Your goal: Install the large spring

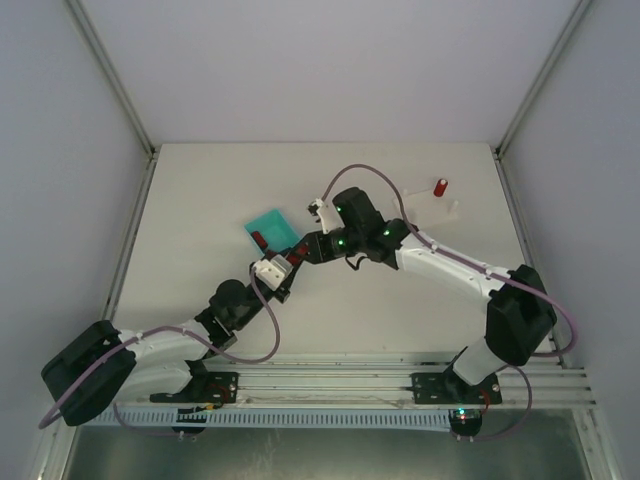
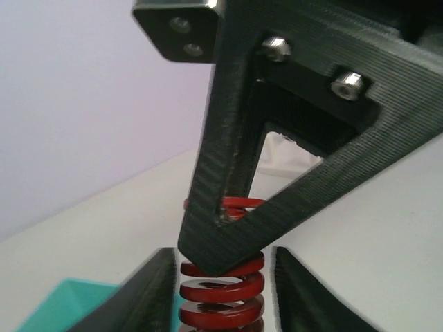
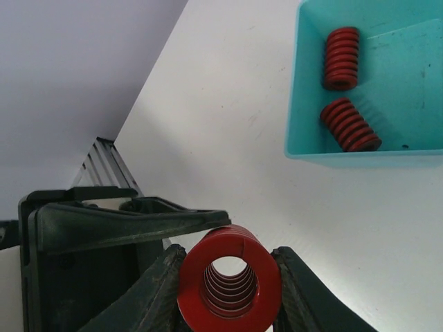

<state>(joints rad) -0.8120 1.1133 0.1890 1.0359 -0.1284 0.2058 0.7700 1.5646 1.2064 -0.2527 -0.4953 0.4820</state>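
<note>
Top external view: a pale tabletop (image 1: 200,200) sat enclosed by white walls. Two black arms reached in from the near edge and met left of centre. The left end effector (image 1: 287,265) and the right end effector (image 1: 303,250) came together tip to tip, just beside the near corner of a teal tray (image 1: 272,220). From this height the large spring could just be made out between them. Well apart, toward the far right, a small red object (image 1: 440,187) stood beside a white piece (image 1: 453,208).

Left wrist view: the large spring (image 2: 221,294), red with thick coils, stood upright between the left end effector's (image 2: 223,277) two dark fingers (image 2: 142,301). A thin strip of light showed on each side of the coils and the frame cut off the lower part, so I could not tell whether these fingers were clenched on it. A black triangular finger (image 2: 228,228) of the right end effector crossed in front of the spring's upper coils. A corner of the teal tray (image 2: 55,304) showed at lower left.

Right wrist view: the large spring (image 3: 230,280) appeared end-on, its open bore facing the camera. The right end effector (image 3: 228,256) was grasping it, one finger (image 3: 156,294) pressed to each side. The left end effector's black body (image 3: 104,256) sat just to the left, against the spring's rim. Farther off, the teal tray (image 3: 415,83) rested on the tabletop holding two red springs (image 3: 342,59), lying on their sides, apart from each other.
</note>
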